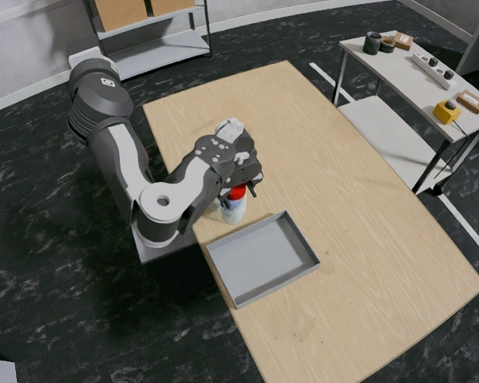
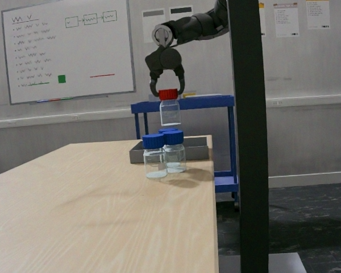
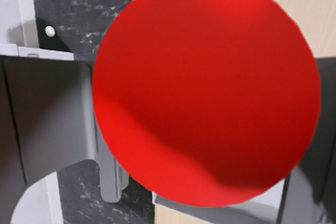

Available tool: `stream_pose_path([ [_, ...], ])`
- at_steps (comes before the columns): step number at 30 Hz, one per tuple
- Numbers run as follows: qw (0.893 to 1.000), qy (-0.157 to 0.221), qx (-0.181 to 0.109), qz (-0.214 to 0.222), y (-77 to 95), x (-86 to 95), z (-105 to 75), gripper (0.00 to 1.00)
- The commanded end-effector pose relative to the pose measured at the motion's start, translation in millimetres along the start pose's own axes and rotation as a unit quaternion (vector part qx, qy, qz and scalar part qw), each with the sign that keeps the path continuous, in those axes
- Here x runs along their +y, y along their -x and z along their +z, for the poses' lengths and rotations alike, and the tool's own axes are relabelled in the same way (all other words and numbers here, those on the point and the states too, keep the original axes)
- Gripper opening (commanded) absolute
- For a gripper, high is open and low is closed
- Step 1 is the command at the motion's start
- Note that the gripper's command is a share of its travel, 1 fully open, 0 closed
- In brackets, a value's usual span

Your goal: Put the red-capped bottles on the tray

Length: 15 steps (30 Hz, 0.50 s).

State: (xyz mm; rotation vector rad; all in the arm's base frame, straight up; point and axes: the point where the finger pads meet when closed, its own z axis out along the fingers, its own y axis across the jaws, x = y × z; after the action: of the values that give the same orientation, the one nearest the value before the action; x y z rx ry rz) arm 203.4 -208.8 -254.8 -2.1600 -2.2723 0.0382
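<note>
Here the gripper clamps the red-capped bottle by its cap, above 3 blue-capped bottles.

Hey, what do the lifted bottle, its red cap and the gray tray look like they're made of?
Bottle: clear glass or hard plastic, since the blue cart behind shows through it. Red cap: probably matte plastic, with fine ribs around its side. Tray: plain gray with a dull, even finish and thin walls; plastic or painted metal, hard to tell which.
</note>
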Motion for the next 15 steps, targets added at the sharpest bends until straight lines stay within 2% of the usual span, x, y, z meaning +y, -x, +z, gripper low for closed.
stream_pose_path([
  [1, 1.000, 0.006, 0.002, -0.001, 1.6, 1.4, -0.9, 0.00],
  [9, 1.000, 0.007, 0.002, -0.001, 19.7, -7.7, 4.4, 0.00],
  [11, 1.000, 0.007, 0.002, -0.001, 19.7, -7.7, 4.4, 0.00],
  [15, 1.000, 0.007, 0.002, 0.000, 33.5, -14.6, 8.4, 0.00],
])
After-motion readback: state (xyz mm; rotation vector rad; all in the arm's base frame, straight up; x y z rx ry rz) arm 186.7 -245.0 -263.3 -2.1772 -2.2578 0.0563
